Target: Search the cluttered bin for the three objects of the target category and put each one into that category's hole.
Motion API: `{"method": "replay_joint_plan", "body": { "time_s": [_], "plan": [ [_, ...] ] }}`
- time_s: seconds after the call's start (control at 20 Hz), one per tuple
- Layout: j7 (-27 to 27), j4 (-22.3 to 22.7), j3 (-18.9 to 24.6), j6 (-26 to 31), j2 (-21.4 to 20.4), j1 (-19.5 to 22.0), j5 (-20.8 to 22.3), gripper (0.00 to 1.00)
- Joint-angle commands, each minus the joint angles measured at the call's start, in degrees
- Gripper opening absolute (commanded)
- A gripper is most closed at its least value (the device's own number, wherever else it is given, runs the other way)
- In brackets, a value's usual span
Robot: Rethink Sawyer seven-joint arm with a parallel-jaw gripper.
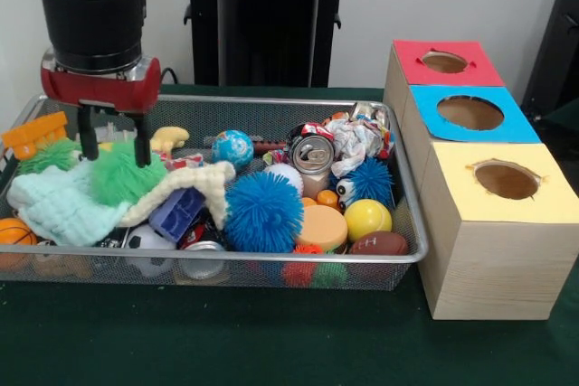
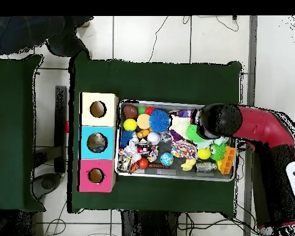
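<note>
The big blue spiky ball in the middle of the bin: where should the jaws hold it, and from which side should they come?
Come straight down from above onto the big blue spiky ball and close on its widest part. It sits on top of the clutter, its upper half bare, while the cloth and orange disc press against its sides. The gripper is open.

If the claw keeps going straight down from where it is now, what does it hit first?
Most likely the green fuzzy ball. The claw is open, pointing down, its fingers straddling the ball's top. The pale green cloth lies just beside it. Depth is hard to judge from the front view, so contact isn't certain.
</note>
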State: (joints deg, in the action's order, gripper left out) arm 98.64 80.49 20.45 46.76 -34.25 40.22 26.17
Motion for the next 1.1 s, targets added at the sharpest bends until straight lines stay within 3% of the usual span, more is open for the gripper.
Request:
{"method": "replay_joint_plan", "body": {
  "time_s": [0.05,0.25,0.8,1.1],
  "plan": [
    [-17.6,-1.0,5.5,2.9,1.3,1.5,3.8,1.00],
    [-17.7,-1.0,5.8,3.0,0.0,0.7,4.8,1.00],
    [-7.6,8.1,4.6,-1.6,-1.7,-1.1,3.7,1.00],
    [-3.5,9.6,3.7,-3.6,-0.8,-3.1,3.8,1.00]
  ]
}}
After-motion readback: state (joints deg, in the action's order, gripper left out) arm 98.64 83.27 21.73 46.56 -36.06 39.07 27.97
